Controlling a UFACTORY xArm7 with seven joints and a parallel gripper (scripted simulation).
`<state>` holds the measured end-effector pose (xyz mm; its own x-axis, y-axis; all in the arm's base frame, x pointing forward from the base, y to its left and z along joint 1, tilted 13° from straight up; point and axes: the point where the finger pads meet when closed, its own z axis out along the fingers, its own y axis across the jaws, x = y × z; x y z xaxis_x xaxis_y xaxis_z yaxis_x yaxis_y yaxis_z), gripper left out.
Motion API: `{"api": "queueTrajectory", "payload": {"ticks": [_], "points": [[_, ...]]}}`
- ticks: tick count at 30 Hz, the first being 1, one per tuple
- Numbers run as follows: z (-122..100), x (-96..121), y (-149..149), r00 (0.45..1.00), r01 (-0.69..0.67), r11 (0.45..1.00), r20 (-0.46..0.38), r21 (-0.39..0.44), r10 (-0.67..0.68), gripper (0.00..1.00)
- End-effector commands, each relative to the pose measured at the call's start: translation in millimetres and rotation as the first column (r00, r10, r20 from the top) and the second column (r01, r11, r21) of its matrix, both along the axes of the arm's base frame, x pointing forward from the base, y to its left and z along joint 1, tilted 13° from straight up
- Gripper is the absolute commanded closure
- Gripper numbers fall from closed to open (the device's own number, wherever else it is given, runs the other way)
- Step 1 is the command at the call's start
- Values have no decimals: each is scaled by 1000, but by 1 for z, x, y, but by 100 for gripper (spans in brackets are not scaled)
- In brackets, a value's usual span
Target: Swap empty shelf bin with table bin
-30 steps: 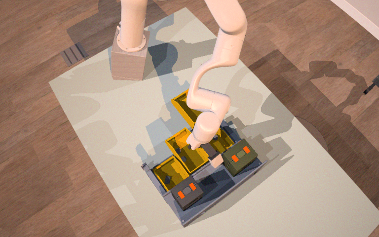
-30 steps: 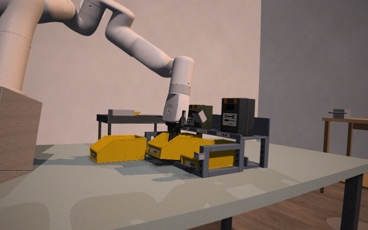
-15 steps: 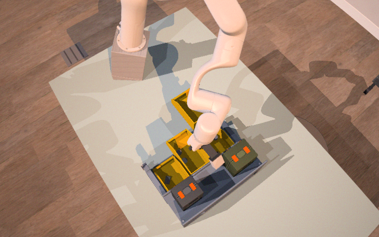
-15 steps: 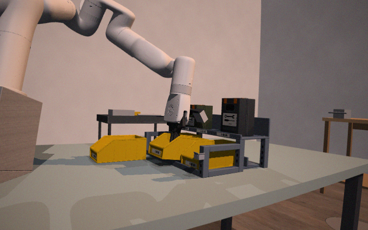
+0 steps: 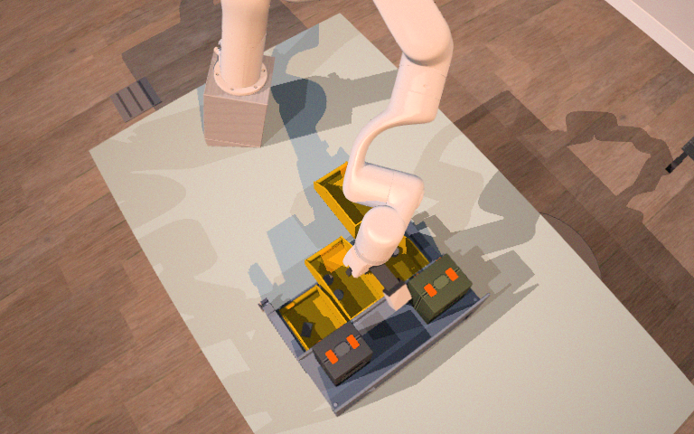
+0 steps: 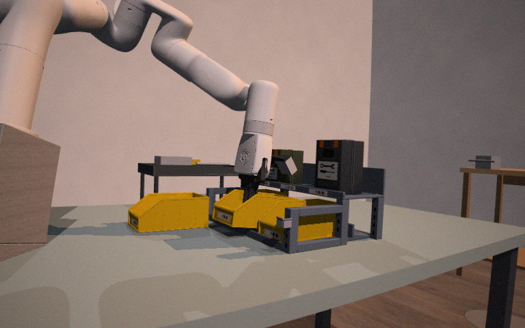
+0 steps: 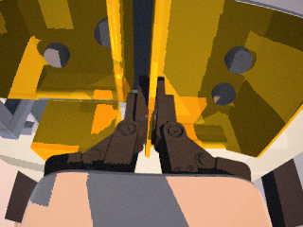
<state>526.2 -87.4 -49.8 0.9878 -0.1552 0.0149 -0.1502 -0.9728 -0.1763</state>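
Observation:
My gripper (image 5: 358,271) is shut on the thin side wall of the yellow open bin with parts (image 5: 338,278). That bin is tilted and sticks out of the front of the middle place of the grey shelf (image 6: 310,216). In the side view the gripper (image 6: 249,189) comes down on the bin (image 6: 247,210) from above. The wrist view shows the fingers pinching the wall, with the bin's dark parts (image 7: 215,70) to the right. The empty yellow bin (image 5: 340,196) stands on its base on the table, apart from the shelf; it also shows in the side view (image 6: 170,210).
Two more yellow bins sit in the shelf on either side of the held one (image 5: 312,316) (image 5: 407,258). A green toolbox (image 5: 440,286) and a dark toolbox (image 5: 342,353) stand on the shelf's upper board. The arm's wooden base block (image 5: 235,109) stands at the table's far end.

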Motion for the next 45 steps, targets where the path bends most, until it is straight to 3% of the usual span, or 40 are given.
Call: {"api": "queueTrajectory", "payload": {"ticks": [1,34,35,45], "points": [[2,1,-1,1000,1,1000,4,-2,-1,100],[0,1,-1,999,7,1000,34,-6,-7,100],[0,1,-1,999,7,1000,34,-6,-7,90],[0,1,-1,999,7,1000,34,-6,-7,90]]}}
